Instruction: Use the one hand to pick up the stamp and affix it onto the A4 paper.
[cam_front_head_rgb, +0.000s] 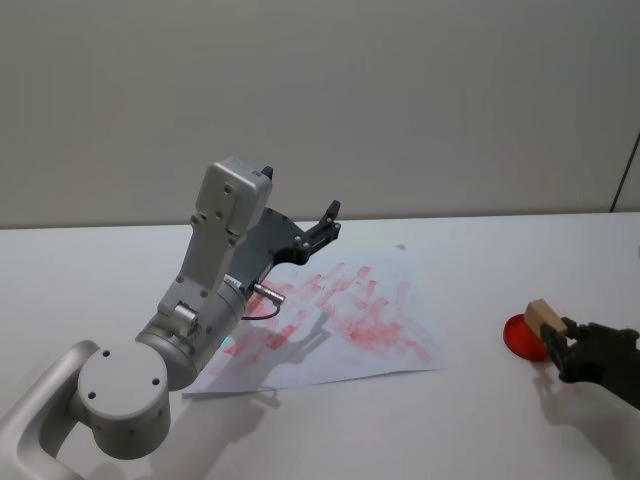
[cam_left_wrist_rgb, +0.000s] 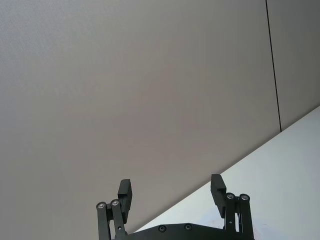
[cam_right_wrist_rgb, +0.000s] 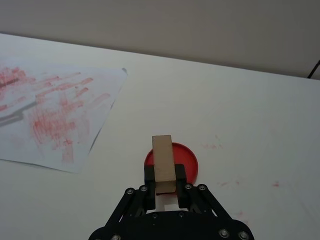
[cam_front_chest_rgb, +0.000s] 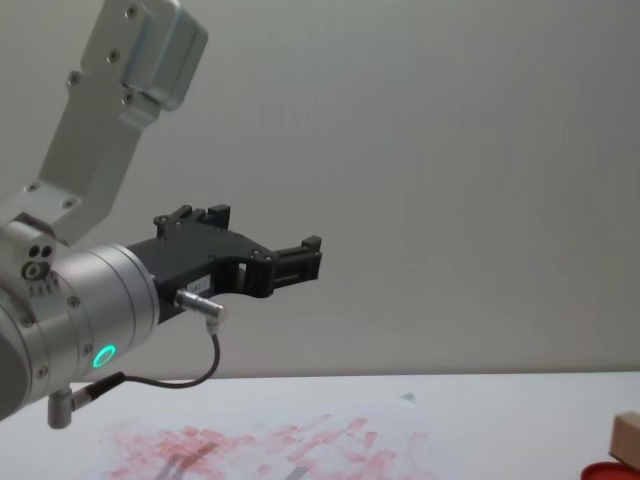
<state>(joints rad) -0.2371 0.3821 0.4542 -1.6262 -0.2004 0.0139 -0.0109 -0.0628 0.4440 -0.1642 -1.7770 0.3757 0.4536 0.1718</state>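
The stamp (cam_right_wrist_rgb: 163, 162), a light tan wooden block, lies lengthwise between the fingers of my right gripper (cam_right_wrist_rgb: 165, 179), which is shut on it. Stamp (cam_front_head_rgb: 543, 316) and right gripper (cam_front_head_rgb: 556, 340) sit at the table's right side, over the right edge of a red round pad (cam_front_head_rgb: 520, 337). The A4 paper (cam_front_head_rgb: 345, 320), white with smeared red ink marks, lies mid-table to the left of the pad. My left gripper (cam_left_wrist_rgb: 172, 192) is raised above the paper with its fingers open and nothing between them; it points toward the back wall.
The red round pad (cam_right_wrist_rgb: 185, 160) lies on the white table (cam_front_head_rgb: 480, 260), with a few faint red smudges to its right. The left arm's silver-grey body (cam_front_head_rgb: 190, 320) hangs over the paper's left part. A dark cable (cam_front_head_rgb: 625, 170) runs down the back wall at the right.
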